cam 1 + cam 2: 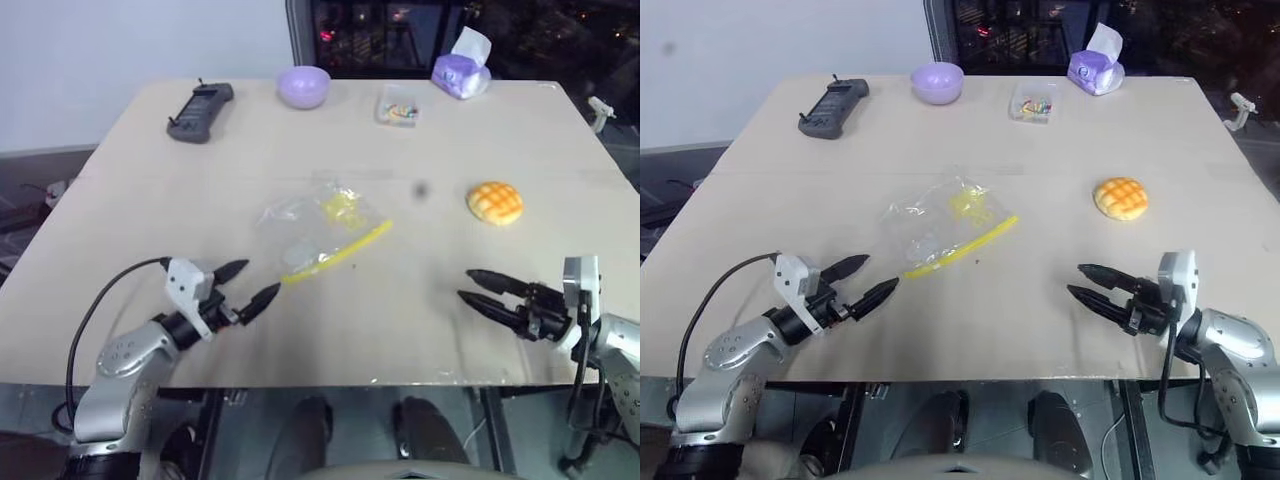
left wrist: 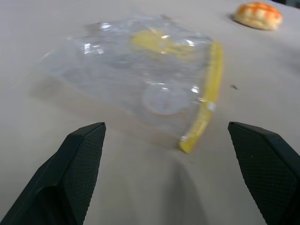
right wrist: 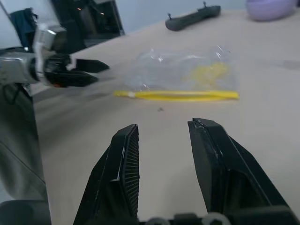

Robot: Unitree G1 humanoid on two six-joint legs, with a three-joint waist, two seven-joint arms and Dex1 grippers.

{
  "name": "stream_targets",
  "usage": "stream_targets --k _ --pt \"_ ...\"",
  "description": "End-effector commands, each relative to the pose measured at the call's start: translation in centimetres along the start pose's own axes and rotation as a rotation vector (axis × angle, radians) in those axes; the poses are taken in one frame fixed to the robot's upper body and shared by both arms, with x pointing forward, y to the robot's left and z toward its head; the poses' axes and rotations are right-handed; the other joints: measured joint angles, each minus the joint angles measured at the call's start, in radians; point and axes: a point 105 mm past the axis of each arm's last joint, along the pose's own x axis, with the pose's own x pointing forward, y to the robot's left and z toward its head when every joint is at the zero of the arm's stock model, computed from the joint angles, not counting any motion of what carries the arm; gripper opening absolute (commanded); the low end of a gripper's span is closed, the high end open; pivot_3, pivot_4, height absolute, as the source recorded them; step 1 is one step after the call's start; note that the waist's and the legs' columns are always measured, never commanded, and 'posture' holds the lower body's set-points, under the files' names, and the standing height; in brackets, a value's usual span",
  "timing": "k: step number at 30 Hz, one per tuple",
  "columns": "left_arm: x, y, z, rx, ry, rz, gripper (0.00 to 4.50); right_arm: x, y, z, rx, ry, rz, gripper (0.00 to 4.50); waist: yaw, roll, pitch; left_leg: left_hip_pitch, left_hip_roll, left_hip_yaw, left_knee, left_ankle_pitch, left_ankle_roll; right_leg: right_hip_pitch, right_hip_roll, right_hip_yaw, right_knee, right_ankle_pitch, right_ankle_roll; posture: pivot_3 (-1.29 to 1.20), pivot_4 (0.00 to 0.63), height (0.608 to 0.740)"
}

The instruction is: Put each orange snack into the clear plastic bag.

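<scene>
Opening step, likely: lining up on the clear plastic bag [image 1: 320, 232], lying flat mid-table. Left gripper [image 1: 245, 285] spread wide, empty, just beside its yellow strip; right gripper [image 1: 1092, 284] part-open, empty. 1 orange snack [image 1: 495, 202] sitting well apart, needing bagging next.

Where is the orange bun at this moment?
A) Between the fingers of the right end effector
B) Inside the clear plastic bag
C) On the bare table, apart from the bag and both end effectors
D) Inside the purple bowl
C: the orange bun lies alone on the table, well to the side of the clear plastic bag, and the right end effector is short of it, holding nothing.
</scene>
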Motion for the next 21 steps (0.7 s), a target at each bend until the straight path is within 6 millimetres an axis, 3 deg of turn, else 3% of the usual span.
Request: stream_targets --k 1,6,11,19,20,21 --pt "0.3 1.1 -0.1 -0.091 0.015 0.068 4.43 -0.1 -0.1 0.5 -0.026 0.006 -0.002 1.84 0.001 0.000 0.000 0.000 0.000 0.000 0.000 0.000 0.000 0.000 0.000 0.000 0.000 0.000 0.000 0.00 0.150 0.740" --pt "2.5 0.5 -0.7 -0.314 0.018 0.054 4.43 -0.1 -0.2 0.5 -0.026 0.008 -0.012 1.84 0.005 0.000 0.000 0.000 0.000 -0.001 0.000 0.000 0.000 0.000 0.000 -0.001 0.000 0.000 0.000 0.00 0.150 0.740" --pt "5.0 -2.1 -1.3 -0.423 0.063 -0.032 4.43 0.0 -0.3 0.5 -0.031 0.003 -0.024 1.84 0.015 0.000 -0.001 0.000 -0.001 -0.001 0.001 0.000 0.000 0.000 0.000 -0.001 0.001 0.000 0.000 0.00 0.150 0.740" --pt "6.9 -3.9 -2.4 -0.646 0.139 -0.060 4.43 0.0 -0.2 0.5 -0.039 0.005 -0.044 1.84 0.024 0.002 -0.003 0.001 -0.001 -0.002 0.002 0.000 0.000 0.004 -0.001 -0.002 0.000 0.000 0.000 0.00 0.150 0.740" --pt "7.1 -4.3 -2.0 -0.695 0.121 -0.081 4.05 0.0 -0.2 0.5 -0.039 0.006 -0.045 1.84 0.024 0.003 -0.003 0.002 -0.002 -0.003 0.002 0.000 0.000 0.005 -0.001 -0.003 0.000 0.000 0.000 0.00 0.150 0.740" --pt "7.4 -4.7 -1.5 -0.728 0.099 -0.096 3.93 0.0 -0.2 0.4 -0.038 0.007 -0.046 1.84 0.024 0.004 -0.004 0.002 -0.002 -0.003 0.002 0.000 0.000 0.005 -0.001 -0.003 -0.001 0.000 0.000 0.00 0.150 0.740"
